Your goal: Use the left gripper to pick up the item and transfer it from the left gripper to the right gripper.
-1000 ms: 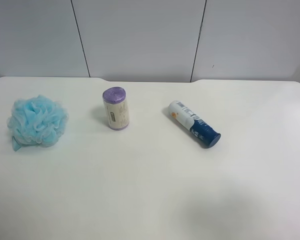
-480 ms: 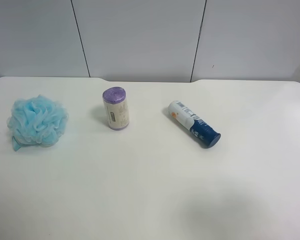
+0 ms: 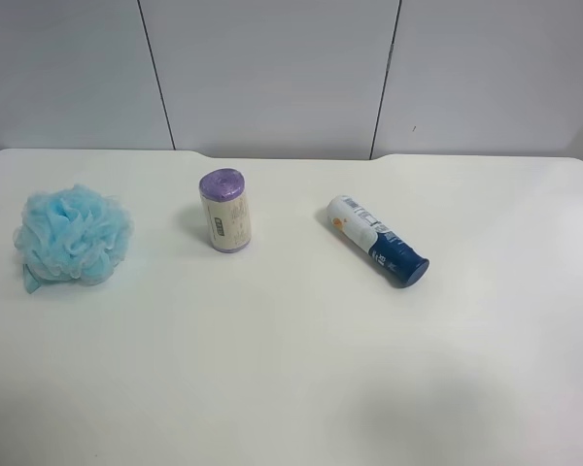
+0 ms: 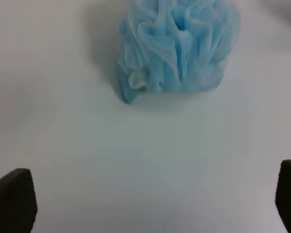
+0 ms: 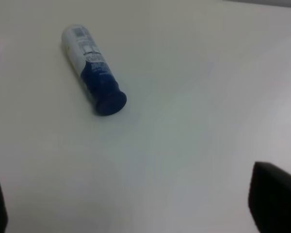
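Mesh bath pouf (image 3: pixel 73 236), light blue and ruffled, sits on the white table (image 3: pixel 291 369) near the edge at the exterior high view's left, well apart from the upright purple-topped roll (image 3: pixel 223 211) and the white-and-navy tube (image 3: pixel 379 240) lying on its side toward that view's right. On my left wrist feed the left gripper (image 4: pixel 150 199) hangs over bare tabletop, black jaws spread wide and empty, the bath pouf ahead of them and untouched. My right gripper (image 5: pixel 136 201) is likewise spread and empty, with the tube lying ahead of it.
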